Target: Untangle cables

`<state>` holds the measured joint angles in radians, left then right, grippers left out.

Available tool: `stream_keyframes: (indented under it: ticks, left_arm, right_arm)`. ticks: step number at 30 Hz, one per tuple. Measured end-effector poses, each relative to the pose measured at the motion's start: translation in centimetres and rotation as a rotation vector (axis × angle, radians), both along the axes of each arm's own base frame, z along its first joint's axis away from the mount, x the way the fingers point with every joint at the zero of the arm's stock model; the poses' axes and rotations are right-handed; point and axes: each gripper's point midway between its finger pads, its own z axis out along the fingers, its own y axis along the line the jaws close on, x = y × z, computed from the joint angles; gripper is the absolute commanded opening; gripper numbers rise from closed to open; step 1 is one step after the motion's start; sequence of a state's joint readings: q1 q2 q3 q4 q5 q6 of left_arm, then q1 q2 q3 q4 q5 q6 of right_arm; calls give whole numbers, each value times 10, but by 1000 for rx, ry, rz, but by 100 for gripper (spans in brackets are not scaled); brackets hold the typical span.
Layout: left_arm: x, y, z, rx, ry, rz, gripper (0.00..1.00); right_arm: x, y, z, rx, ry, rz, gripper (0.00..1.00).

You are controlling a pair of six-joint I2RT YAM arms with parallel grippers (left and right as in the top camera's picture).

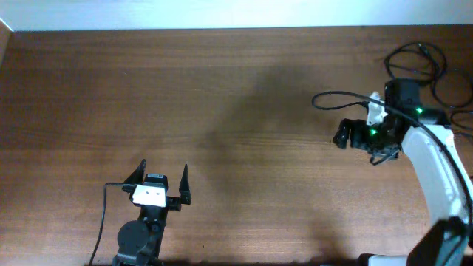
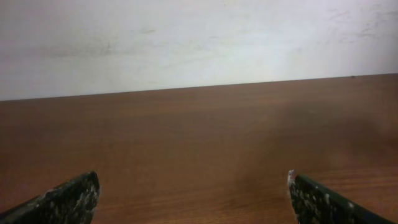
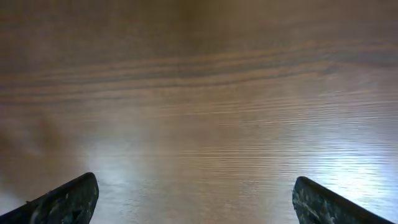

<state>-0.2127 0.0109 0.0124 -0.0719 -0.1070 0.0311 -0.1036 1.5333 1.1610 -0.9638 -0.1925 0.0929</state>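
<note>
Cables (image 1: 436, 74) lie as loose thin black loops behind the right gripper (image 1: 338, 137), back past its wrist and off to one side, and well apart from the left gripper (image 1: 163, 167). They are likely very light and limp with no stiffness, so a pull on one strand probably drags the whole bunch and tightens any crossing. The jacket looks smooth and may slide through the pads. Best hold, by judgement: pinch a single strand at an outer loop or close to a plug end, not the middle of the pile. The plug ends are too small to place for sure. One more thin black strand (image 1: 332, 94) arcs just beside the right wrist; cannot tell if it is a task cord or arm wiring.

Right arm comes in from the side with the forearm bent. Its gripper points away from the loops, down at bare table (image 1: 222, 111). The jaws are spread wide with nothing between them.

Left arm sits low and roughly level, looking across bare wood toward the wall (image 2: 186, 37) ahead of it. Its jaws are released wide and empty.
</note>
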Motion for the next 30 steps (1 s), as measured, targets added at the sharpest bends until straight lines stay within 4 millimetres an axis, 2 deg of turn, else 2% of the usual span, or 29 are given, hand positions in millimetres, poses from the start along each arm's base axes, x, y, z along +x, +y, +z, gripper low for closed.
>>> stream_keyframes:
  ticks: [2, 5, 7, 8, 11, 13, 16, 18, 21, 24, 25, 26, 27, 30]
  left_arm:
    - [0, 0, 0, 0, 0, 0, 99]
    - [0, 0, 0, 0, 0, 0, 99]
    - [0, 0, 0, 0, 0, 0, 99]
    - [0, 0, 0, 0, 0, -3, 99]
    - [0, -1, 0, 0, 0, -3, 99]
    - [0, -1, 0, 0, 0, -3, 99]
    - [0, -1, 0, 0, 0, -3, 99]
    - [0, -1, 0, 0, 0, -3, 99]
    - [0, -1, 0, 0, 0, -4, 99]
    - [0, -1, 0, 0, 0, -4, 99]
    - [0, -1, 0, 0, 0, -4, 99]
    - [0, -1, 0, 0, 0, -5, 99]
    - [0, -1, 0, 0, 0, -6, 99]
    - [0, -1, 0, 0, 0, -6, 99]
  right_arm:
    - [3, -14, 14, -83, -57, -21, 99]
    - [5, -23, 31, -141, -122, -39, 99]
    - [21, -29, 51, -172, -243, -56, 99]
    - [32, -30, 66, -179, -322, -62, 99]
    - [40, -31, 114, -195, -512, -77, 99]
    - [37, -29, 149, -193, -637, -80, 99]
    - [34, -23, 188, -171, -787, -77, 99]
    - [35, -22, 218, -142, -955, -117, 99]
    - [25, -20, 224, -98, -1069, -162, 99]
    - [12, -15, 208, -44, -1140, -187, 99]
    - [10, -13, 209, -31, -1187, -182, 99]
    - [3, -9, 199, -10, -1213, -173, 99]
    - [1, -8, 201, -3, -1264, -166, 99]
    - [-20, -3, 185, 8, -1374, -149, 99]
